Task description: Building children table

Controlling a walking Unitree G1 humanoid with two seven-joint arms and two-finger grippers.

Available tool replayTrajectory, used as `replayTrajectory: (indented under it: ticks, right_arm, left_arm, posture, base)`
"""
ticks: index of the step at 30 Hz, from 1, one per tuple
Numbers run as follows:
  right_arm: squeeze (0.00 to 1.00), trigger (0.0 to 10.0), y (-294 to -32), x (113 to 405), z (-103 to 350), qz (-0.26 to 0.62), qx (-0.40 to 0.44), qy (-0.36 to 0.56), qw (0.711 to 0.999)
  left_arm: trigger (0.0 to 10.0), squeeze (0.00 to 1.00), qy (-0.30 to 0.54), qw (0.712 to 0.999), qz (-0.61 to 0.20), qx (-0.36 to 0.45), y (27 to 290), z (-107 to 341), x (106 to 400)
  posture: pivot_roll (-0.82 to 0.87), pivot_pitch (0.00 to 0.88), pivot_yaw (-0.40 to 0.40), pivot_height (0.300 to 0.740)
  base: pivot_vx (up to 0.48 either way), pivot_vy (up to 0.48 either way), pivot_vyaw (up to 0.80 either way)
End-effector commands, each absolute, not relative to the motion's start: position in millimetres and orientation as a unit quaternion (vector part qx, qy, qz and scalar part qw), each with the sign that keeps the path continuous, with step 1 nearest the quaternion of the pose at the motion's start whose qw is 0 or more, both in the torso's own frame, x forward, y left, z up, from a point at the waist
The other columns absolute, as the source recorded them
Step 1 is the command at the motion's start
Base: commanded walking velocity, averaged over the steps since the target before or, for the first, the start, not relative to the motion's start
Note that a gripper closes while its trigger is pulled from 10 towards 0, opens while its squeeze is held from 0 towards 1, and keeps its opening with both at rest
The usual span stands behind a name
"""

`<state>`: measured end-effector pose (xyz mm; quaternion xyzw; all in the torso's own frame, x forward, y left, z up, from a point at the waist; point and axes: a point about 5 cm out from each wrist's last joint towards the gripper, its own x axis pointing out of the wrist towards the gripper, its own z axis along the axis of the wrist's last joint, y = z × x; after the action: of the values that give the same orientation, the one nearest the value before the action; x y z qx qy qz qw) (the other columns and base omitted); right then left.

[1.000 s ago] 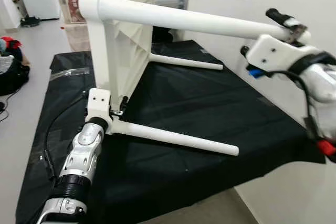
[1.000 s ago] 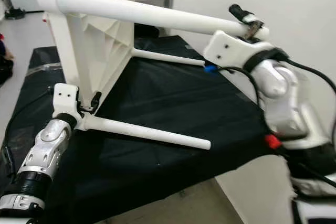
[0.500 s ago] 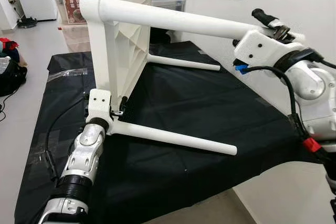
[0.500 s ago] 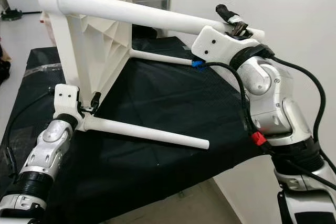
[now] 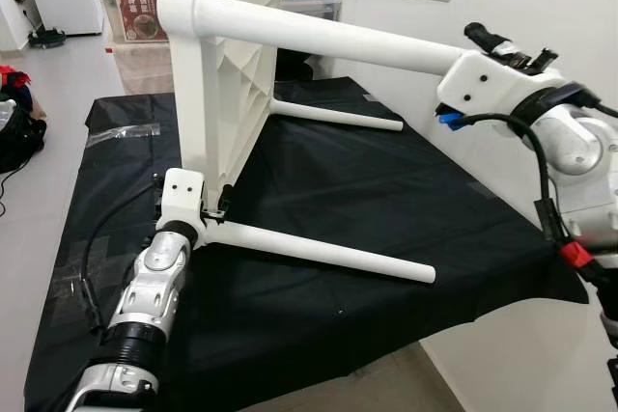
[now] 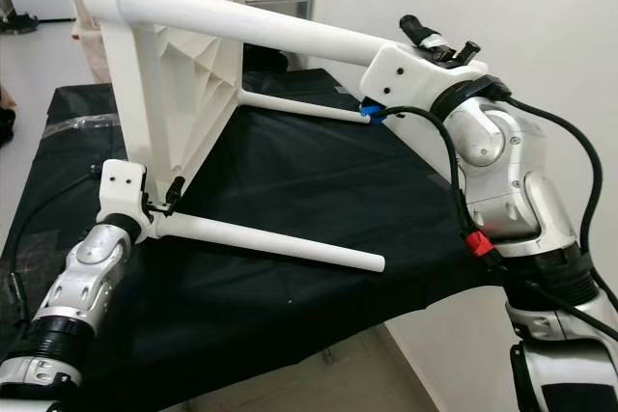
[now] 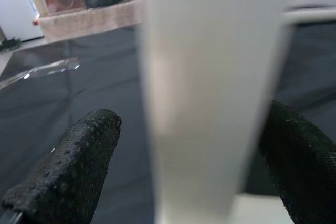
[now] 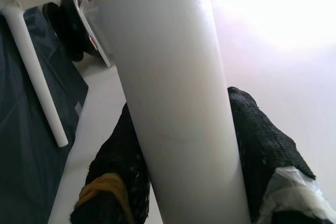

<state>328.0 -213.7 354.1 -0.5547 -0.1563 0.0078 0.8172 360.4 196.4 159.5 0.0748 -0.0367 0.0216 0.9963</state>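
Table (image 5: 217, 94) on its side, right gripper gripping a leg, left gripper at the tabletop's edge.

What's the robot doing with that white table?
The robot is holding a white children's table tipped on its side over a black cloth. Its right gripper is clamped around an upper leg. Its left gripper is at the table's lower edge, with fingers either side of a white part.

The white table (image 5: 227, 94), tipped on its side on the black cloth (image 5: 386, 200), now stands a little steeper than a second ago, its top closer to upright. The right gripper (image 5: 502, 45) is still near the tip of the upper leg (image 5: 328, 36).
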Motion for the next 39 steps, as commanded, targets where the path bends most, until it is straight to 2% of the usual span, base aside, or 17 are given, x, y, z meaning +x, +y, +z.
replayTrajectory:
  ticks: [1,2,4,8,12,18,21,23,25,26,27,28,29,31,33,39]
  right_arm:
    - [0.0,0.0,-238.8,326.7,367.8,-0.06,-0.478,-0.169,0.86]
    - [0.0,0.0,-238.8,326.7,367.8,-0.06,-0.478,-0.169,0.86]
    - [0.0,0.0,-253.5,326.9,369.4,-0.089,-0.434,-0.167,0.881]
    - [0.0,0.0,-259.7,327.2,369.9,-0.101,-0.411,-0.166,0.891]
    - [0.0,0.0,-285.2,332.8,347.0,-0.14,-0.297,-0.131,0.935]
    - [0.0,0.0,-290.6,334.7,331.8,-0.146,-0.269,-0.111,0.946]
    - [0.0,0.0,-299.1,335.6,309.4,-0.157,-0.211,-0.081,0.961]
    - [0.0,0.0,-299.1,335.6,309.4,-0.157,-0.211,-0.081,0.961]
    - [0.0,0.0,-295.4,338.9,271.0,-0.145,-0.116,-0.028,0.982]
    - [0.0,0.0,-295.4,338.9,271.0,-0.145,-0.116,-0.028,0.982]
    - [0.0,0.0,-288.8,340.5,248.5,-0.134,-0.064,0.004,0.989]
    - [0.0,0.0,-288.8,340.5,248.5,-0.134,-0.064,0.004,0.989]
    - [0.0,0.0,-281.3,340.9,225.3,-0.128,-0.026,0.038,0.991]
    - [0.0,0.0,-281.3,340.9,225.3,-0.128,-0.026,0.038,0.991]
    - [0.0,0.0,-265.5,337.6,186.2,-0.127,0.014,0.088,0.988]
    - [0.0,0.0,-252.0,336.0,177.1,-0.116,0.015,0.098,0.988]
  left_arm:
    - [10.0,0.0,-0.037,0.994,0.049,0.089,213.0,164.8,362.5]
    - [10.0,0.0,-0.037,0.994,0.049,0.089,213.0,164.8,362.5]
    - [10.0,0.0,-0.053,0.99,0.081,0.107,234.9,179.0,364.2]
    - [10.0,0.0,-0.063,0.987,0.091,0.117,242.9,186.9,364.6]
    - [10.0,0.0,-0.139,0.965,0.139,0.174,271.9,240.8,366.6]
    - [10.0,0.0,-0.169,0.954,0.153,0.195,279.6,262.0,365.9]
    - [10.0,0.0,-0.224,0.934,0.169,0.221,286.7,300.6,363.3]
    - [10.0,0.0,-0.224,0.934,0.169,0.221,286.7,300.6,363.3]
    - [10.0,0.0,-0.289,0.911,0.175,0.239,286.5,345.4,358.1]
    - [10.0,0.0,-0.289,0.911,0.175,0.239,286.5,345.4,358.1]
    - [10.0,0.0,-0.314,0.901,0.174,0.245,283.7,361.2,355.4]
    - [10.0,0.0,-0.314,0.901,0.174,0.245,283.7,361.2,355.4]
    - [10.0,0.0,-0.332,0.894,0.17,0.247,280.4,372.4,353.5]
    - [10.0,0.0,-0.332,0.894,0.17,0.247,280.4,372.4,353.5]
    - [10.0,0.0,-0.356,0.884,0.162,0.257,274.9,387.0,352.1]
    - [10.0,0.0,-0.369,0.882,0.141,0.258,268.4,394.3,352.3]
  posture:
    - [0.02,0.0,-0.081,0.74]
    - [0.02,0.0,-0.081,0.74]
    - [0.02,0.0,-0.075,0.74]
    - [0.03,0.0,-0.074,0.74]
    - [0.05,0.0,-0.067,0.74]
    - [0.06,0.0,-0.064,0.74]
    - [0.06,0.0,-0.053,0.74]
    - [0.06,0.0,-0.053,0.74]
    - [0.07,0.0,-0.049,0.74]
    - [0.07,0.0,-0.049,0.74]
    - [0.07,0.0,-0.049,0.74]
    - [0.07,0.0,-0.049,0.74]
    - [0.08,0.0,-0.05,0.74]
    - [0.08,0.0,-0.05,0.74]
    - [0.09,0.0,-0.046,0.74]
    - [0.08,0.0,-0.044,0.74]
  base:
    - [0.0,0.0,0.0]
    - [0.0,0.0,0.0]
    - [0.0,0.0,0.0]
    - [0.0,0.0,0.0]
    - [0.0,0.0,0.0]
    - [0.0,0.0,0.0]
    - [0.0,0.0,0.0]
    - [0.0,0.0,0.0]
    - [0.0,0.0,0.0]
    - [0.0,0.0,0.0]
    - [0.0,0.0,0.0]
    - [0.0,0.0,0.0]
    - [0.0,0.0,0.0]
    - [0.0,0.0,0.0]
    - [0.0,0.0,0.0]
    - [0.0,0.0,0.0]
